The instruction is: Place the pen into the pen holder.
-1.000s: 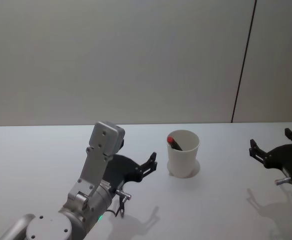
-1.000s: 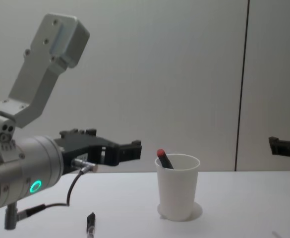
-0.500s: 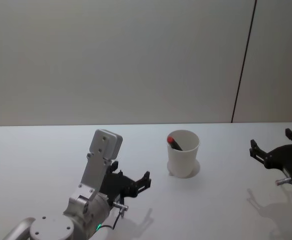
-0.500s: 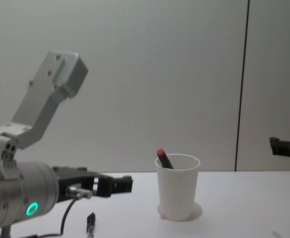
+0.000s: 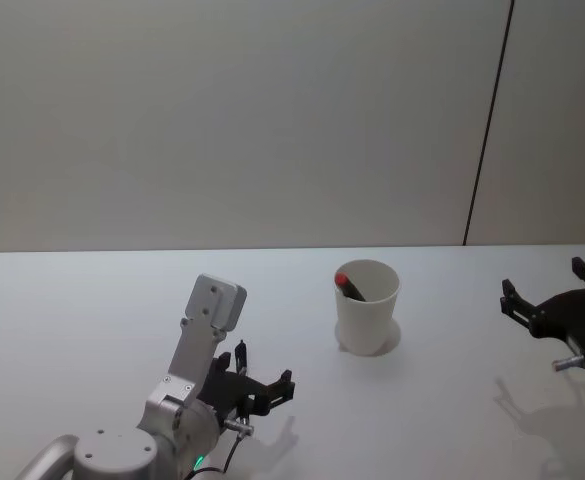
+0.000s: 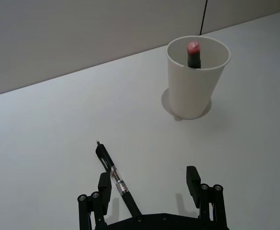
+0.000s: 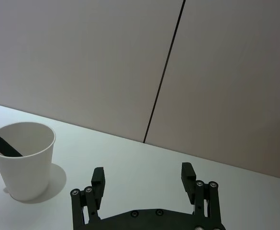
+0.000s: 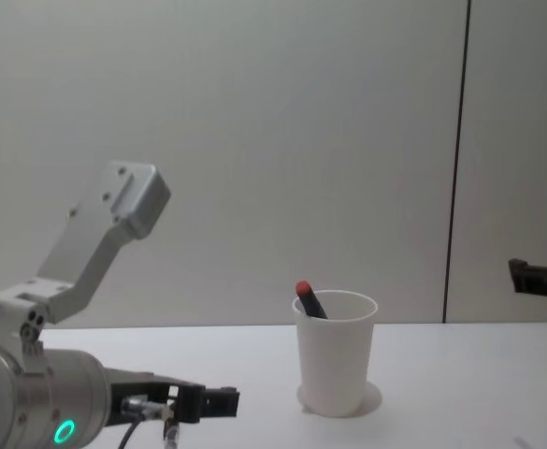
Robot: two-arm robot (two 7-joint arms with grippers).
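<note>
Slim black pen [image 6: 115,176] flat on white table [image 6: 44,134], inside open left gripper [image 6: 148,177] span, off-centre, long axis along reach. Tapered white paper cup [image 6: 197,76] ahead. Right gripper [image 7: 142,171] open, farther.

pen holder [image 5: 367,320] white | standing pen [image 5: 346,284] black, red tip | lying pen [image 6: 117,177] black

With jaws spread, left gripper [image 6: 148,177] hangs low, right gripper [image 7: 143,171] sits parked.

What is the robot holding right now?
Nothing. The left end effector is open above a black pen lying on the table, and the right end effector is open and empty too.
</note>
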